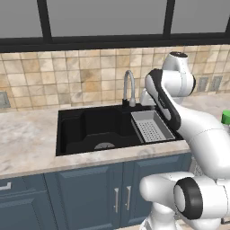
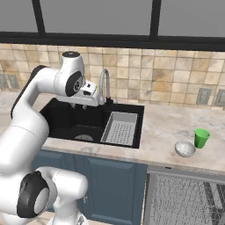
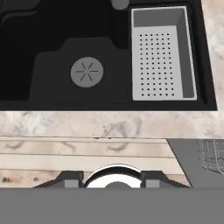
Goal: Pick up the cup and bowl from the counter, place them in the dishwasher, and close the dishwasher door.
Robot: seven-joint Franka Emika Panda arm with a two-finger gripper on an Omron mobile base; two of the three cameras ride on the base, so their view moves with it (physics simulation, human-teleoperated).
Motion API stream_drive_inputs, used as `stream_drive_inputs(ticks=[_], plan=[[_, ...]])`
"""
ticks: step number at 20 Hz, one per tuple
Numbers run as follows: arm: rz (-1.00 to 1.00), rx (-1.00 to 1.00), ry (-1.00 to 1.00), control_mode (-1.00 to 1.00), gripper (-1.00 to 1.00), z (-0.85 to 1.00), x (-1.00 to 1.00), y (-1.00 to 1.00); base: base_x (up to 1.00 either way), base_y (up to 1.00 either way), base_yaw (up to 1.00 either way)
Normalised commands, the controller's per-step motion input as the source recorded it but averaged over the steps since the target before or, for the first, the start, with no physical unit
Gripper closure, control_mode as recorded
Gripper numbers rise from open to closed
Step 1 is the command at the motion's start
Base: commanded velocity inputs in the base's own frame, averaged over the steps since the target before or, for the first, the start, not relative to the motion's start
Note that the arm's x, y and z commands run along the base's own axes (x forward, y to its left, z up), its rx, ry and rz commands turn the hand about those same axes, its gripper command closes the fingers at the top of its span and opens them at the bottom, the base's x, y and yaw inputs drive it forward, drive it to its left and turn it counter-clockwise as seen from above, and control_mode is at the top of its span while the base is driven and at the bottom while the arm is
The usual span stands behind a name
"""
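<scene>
Right base view: glossy round bowl [image 2: 185, 149].

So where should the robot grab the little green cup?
Probably by the rim, coming straight down from above. The cup stands upright on the counter with its open mouth up, so one jaw could go inside and one outside the wall. The bowl sits close on its left, so a sideways approach from there looks crowded.

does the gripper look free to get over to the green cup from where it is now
Probably yes. The gripper hangs above the sink, and the cup stands in the open on the counter with only the low bowl beside it.
</scene>
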Motion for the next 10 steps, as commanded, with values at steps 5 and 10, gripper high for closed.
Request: stream_drive_inputs(ticks=[5,10], plan=[[0.00,0.00,0.00,-1.00,-1.00,0.00,0.00,-0.15,0.00,0.00,0.00],[0.01,0.00,0.00,-1.00,-1.00,0.00,-0.01,-0.41,0.00,0.00,0.00]])
